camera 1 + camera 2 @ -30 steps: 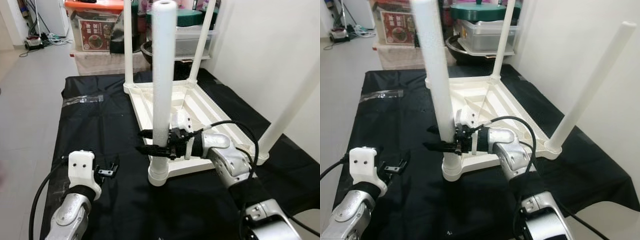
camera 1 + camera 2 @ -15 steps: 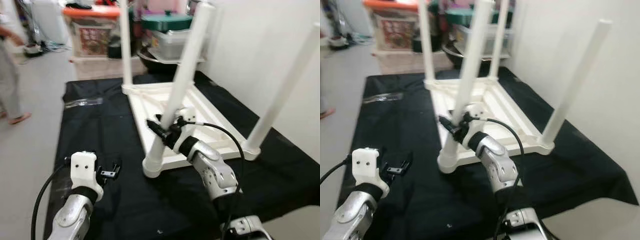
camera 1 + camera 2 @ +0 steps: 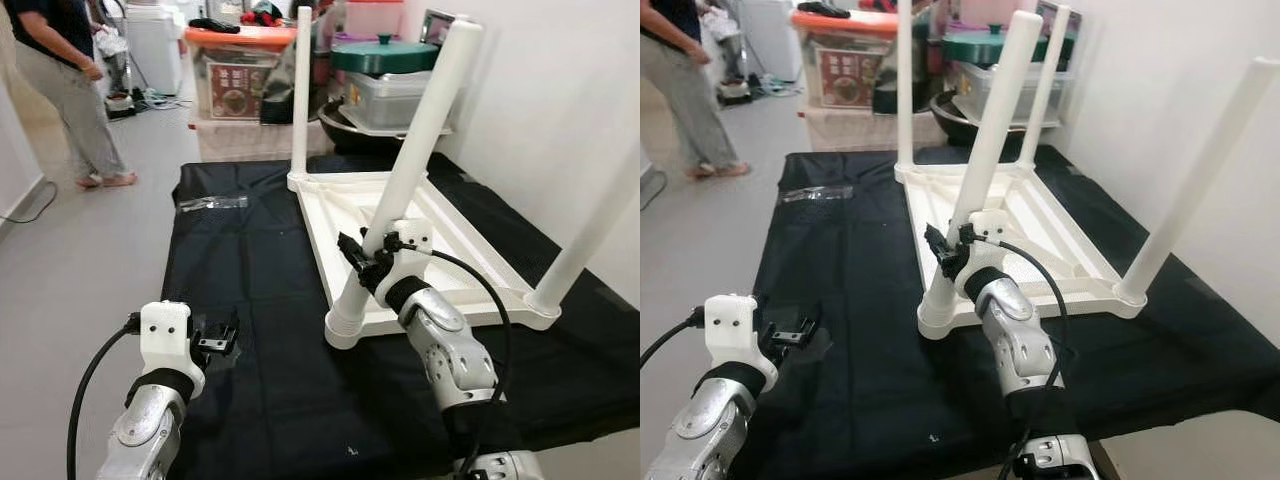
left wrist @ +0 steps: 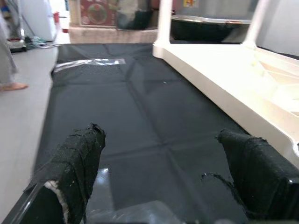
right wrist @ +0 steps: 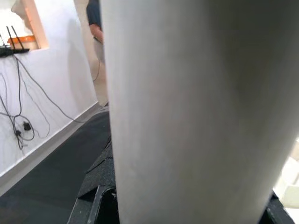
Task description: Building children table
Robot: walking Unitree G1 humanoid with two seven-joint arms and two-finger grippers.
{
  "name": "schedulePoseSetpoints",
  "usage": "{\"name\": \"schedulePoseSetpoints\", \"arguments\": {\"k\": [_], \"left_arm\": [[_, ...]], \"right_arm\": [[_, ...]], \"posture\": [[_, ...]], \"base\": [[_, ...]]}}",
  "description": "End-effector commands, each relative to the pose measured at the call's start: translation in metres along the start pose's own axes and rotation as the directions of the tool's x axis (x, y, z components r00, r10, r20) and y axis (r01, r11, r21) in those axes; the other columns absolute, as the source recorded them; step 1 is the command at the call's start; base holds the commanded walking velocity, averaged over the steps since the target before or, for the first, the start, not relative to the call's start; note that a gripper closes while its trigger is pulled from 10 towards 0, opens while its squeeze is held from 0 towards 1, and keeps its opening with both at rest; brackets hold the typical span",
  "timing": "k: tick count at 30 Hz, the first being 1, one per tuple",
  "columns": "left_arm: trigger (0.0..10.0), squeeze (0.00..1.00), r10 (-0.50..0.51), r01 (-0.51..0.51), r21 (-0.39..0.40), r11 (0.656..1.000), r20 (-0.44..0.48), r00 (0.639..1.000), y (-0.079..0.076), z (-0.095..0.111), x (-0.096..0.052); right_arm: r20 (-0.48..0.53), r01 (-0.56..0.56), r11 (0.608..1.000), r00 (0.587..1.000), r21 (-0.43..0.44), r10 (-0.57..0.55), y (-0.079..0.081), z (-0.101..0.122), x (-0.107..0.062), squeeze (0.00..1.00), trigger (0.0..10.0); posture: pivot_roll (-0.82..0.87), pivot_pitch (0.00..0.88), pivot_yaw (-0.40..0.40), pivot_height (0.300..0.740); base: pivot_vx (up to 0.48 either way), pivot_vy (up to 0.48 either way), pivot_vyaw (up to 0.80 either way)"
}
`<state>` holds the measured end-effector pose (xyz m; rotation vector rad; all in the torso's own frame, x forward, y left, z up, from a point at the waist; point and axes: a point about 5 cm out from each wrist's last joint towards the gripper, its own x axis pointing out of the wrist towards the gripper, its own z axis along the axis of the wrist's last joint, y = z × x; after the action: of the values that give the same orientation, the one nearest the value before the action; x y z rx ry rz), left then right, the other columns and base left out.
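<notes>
A white children's table lies upside down on a black cloth, its legs pointing up. The near left table leg leans to the right from its corner socket. My right gripper is shut on this leg a little above the socket; the right wrist view has the white leg close up between its dark fingers. My left gripper hovers open over the cloth to the left of the table, with nothing between its fingers.
A person stands on the floor at the far left. Storage boxes and a lidded pot are stacked behind the cloth. A strip of clear tape lies on the cloth's far left. A white wall runs along the right.
The head view has pulled back and shifted. The gripped leg stood upright a second ago and now leans right, with my right gripper still on it. A person has come into view.
</notes>
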<state>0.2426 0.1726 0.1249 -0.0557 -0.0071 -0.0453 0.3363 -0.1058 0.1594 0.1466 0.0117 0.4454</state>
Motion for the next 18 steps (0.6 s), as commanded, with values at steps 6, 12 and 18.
{"name": "schedulePoseSetpoints", "arguments": {"k": [6,12,18], "left_arm": [[10.0,0.0,0.006,-0.006,0.012,1.0,-0.006,1.0,0.0009,-0.0031,-0.0052],[10.0,0.0,0.011,-0.01,0.019,1.0,-0.012,1.0,0.0019,-0.0049,-0.0067],[10.0,0.0,0.007,-0.007,0.019,1.0,-0.016,1.0,-0.0008,-0.0049,-0.0058]], "right_arm": [[-0.134,0.073,0.997,0.988,0.009,-0.071,-0.0034,-0.026,-0.0016,0.0,10.0],[-0.132,0.091,0.996,0.987,0.002,-0.09,-0.0027,-0.0231,-0.0016,0.0,10.0],[-0.135,0.088,0.996,0.987,-0.004,-0.088,-0.0025,-0.0232,-0.0031,0.0,10.0]], "posture": [[0.04,0.0,-0.074,0.74],[0.04,0.0,-0.07,0.74],[0.04,0.0,-0.066,0.74]], "base": [[0.0,0.0,0.0],[0.0,0.0,0.0],[0.0,0.0,0.0]]}}
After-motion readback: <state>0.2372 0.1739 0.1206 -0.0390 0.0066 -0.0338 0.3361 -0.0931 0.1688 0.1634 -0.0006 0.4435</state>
